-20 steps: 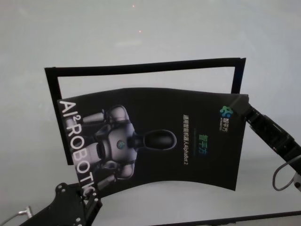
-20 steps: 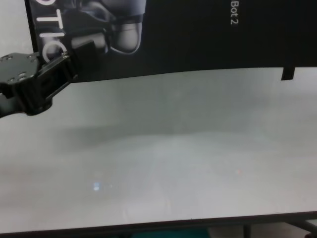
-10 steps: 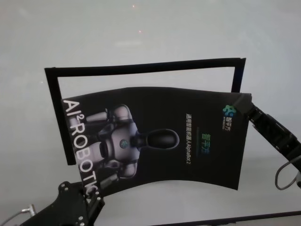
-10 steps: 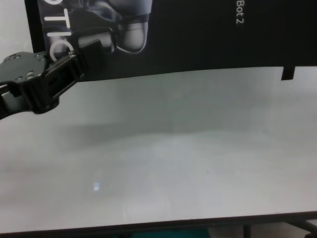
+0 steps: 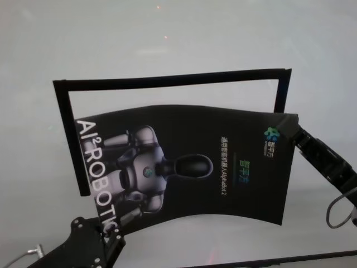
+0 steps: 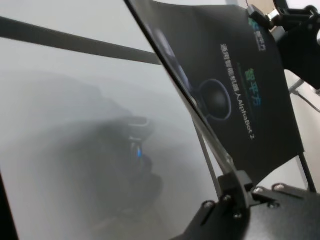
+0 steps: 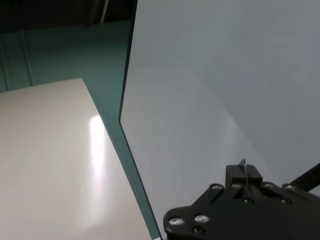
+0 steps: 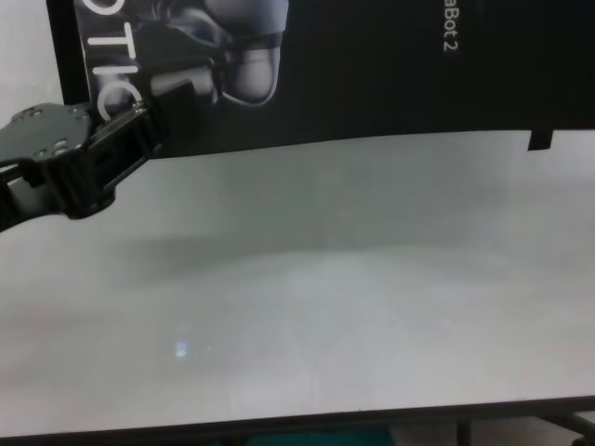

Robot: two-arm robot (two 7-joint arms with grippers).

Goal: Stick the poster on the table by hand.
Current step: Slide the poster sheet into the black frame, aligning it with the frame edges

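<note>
Here, in the head view, you see the large glossy black poster [image 5: 189, 167] with its grey-white robot figure held bowed in the middle of the frame, above the pale grey-white glossy table [image 5: 167, 39]. A narrow black strip frame [image 5: 167, 80] lies on the table behind it, running along the poster's top and down both sides.

The black boxy left gripper [image 5: 111, 230] sits at lower left, its fingers closed on the poster's near left corner by the white letters. The black right gripper [image 5: 291, 127] reaches in from the right edge and pinches the far right corner.

Only the left wrist view shows the poster edge-on, curving up off the table. The chest view crops the poster at the top and shows the table's thin dark front edge [image 8: 297, 423]. The right wrist view shows its own mount and the table's edge.
</note>
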